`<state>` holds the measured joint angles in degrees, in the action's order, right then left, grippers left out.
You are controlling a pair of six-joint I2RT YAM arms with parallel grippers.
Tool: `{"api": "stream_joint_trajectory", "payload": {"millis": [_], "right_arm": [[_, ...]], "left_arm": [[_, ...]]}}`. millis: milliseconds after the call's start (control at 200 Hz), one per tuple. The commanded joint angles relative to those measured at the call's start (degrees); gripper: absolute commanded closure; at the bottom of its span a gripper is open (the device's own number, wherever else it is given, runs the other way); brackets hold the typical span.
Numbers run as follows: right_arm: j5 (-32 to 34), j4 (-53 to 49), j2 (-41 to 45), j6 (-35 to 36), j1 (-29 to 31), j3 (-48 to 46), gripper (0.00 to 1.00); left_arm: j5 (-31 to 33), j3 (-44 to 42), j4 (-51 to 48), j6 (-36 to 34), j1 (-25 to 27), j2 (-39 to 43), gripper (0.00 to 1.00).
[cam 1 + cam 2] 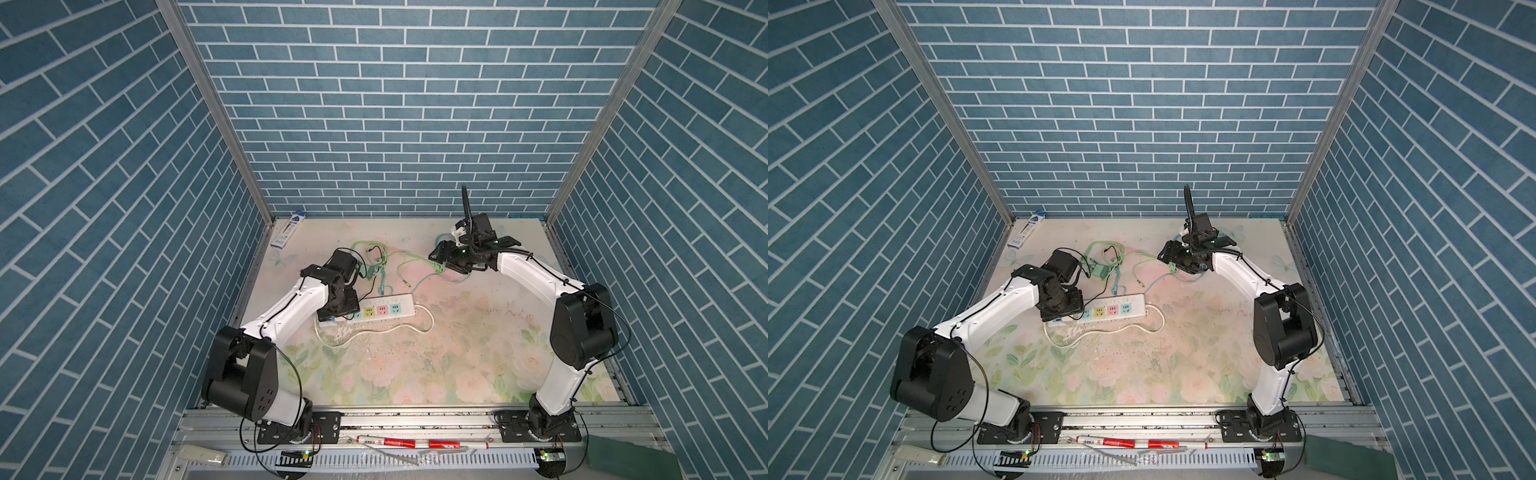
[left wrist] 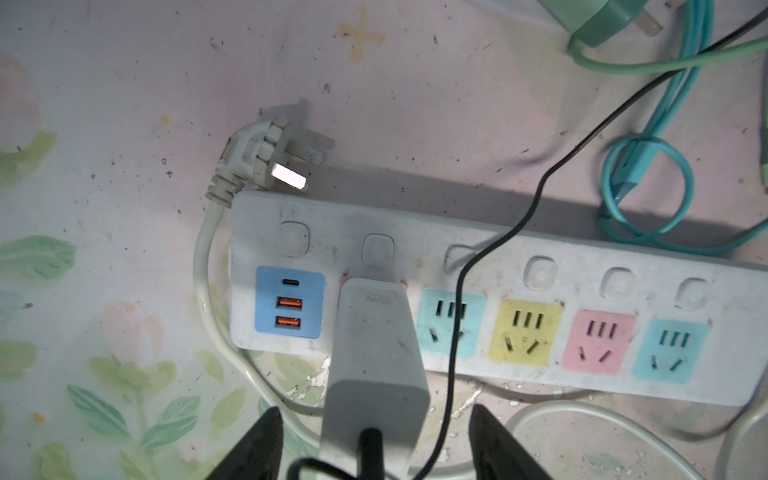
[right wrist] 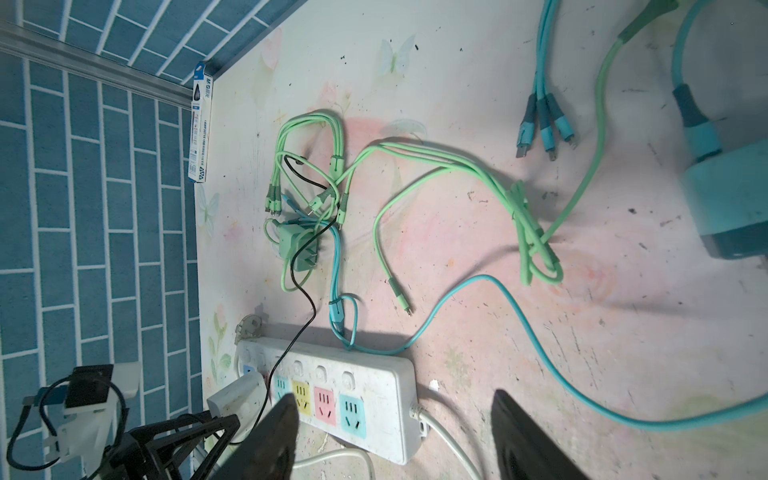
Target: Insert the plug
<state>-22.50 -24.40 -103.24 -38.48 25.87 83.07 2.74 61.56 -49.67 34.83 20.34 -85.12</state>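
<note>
Straddling the white charger [image 2: 376,353], the left gripper [image 2: 375,409] has its jaws partly open, one black finger [image 2: 257,449] on each side of the block with a clear gap to it, so nothing is gripped. The charger stands upright on the pink socket of the power strip [image 2: 582,266], just beside the blue USB panel [image 2: 289,301]; whether its pins are fully home cannot be told. A thin black cable [image 2: 457,332] runs from the charger's top across the neighbouring teal socket. In both top views the strip lies nearer the desk's [image 1: 457,353] left edge than its right, about midway between the near and far edges. The strip's own white plug [image 2: 266,158] lies loose on the desk, touching the strip's end. The right gripper [image 3: 392,397] hangs toward the far edge, a little right of the desk's centre, jaws open and empty, above the desk and close to a teal charger [image 3: 731,208]. A green charger [image 3: 297,245] sits among tangled cords toward the far edge.
</note>
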Motion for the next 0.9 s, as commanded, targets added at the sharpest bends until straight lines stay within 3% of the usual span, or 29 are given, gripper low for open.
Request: {"api": "stream_joint_trajectory", "payload": {"millis": [0,895], "right_arm": [[-0.87,0.73,1.97,1.52,-0.13,-1.18,0.28],[-2.02,0.60,0.59,1.83,-1.08,-0.81,0.29]], "left_arm": [[2.76,1.83,-3.26,-0.73,0.28,-1.14,0.33],[1.00,4.15,-2.01,-1.36,0.24,-6.38,0.63]]}}
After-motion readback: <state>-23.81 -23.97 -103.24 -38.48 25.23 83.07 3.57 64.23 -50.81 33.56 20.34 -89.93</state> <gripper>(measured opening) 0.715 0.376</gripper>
